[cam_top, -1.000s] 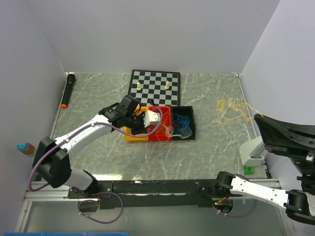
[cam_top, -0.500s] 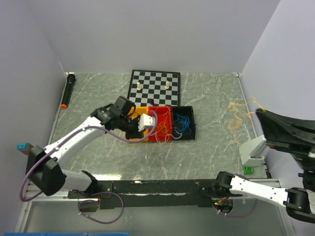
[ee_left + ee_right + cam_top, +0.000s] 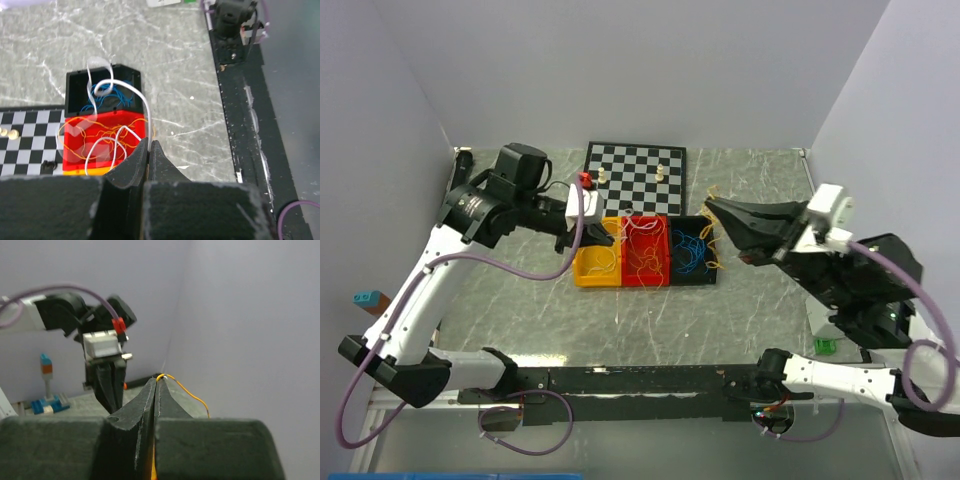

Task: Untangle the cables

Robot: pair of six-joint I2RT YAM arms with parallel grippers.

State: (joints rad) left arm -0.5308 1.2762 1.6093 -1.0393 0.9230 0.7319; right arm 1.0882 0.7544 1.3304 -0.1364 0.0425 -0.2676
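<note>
My left arm: held high, elbow bent, wrist tipped down over the yellow end of the tray [image 3: 590, 281]. My left hand [image 3: 149, 145]: fingers pressed together on the whitish cable [image 3: 131, 89], which loops from the tips across the red compartment to the black one.

My right arm: up off the counter [image 3: 520, 310], reaching leftward above the tray's black end. My right hand [image 3: 157, 381]: fingers clamped on the orange-yellow cable [image 3: 165, 375], pinched at the very tips.

Blue cable [image 3: 688, 250]: heaped in the black compartment.

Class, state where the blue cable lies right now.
In the top view, the blue cable is bundled in the black compartment, right of the red compartment, nearer the arms than the chessboard.
</note>
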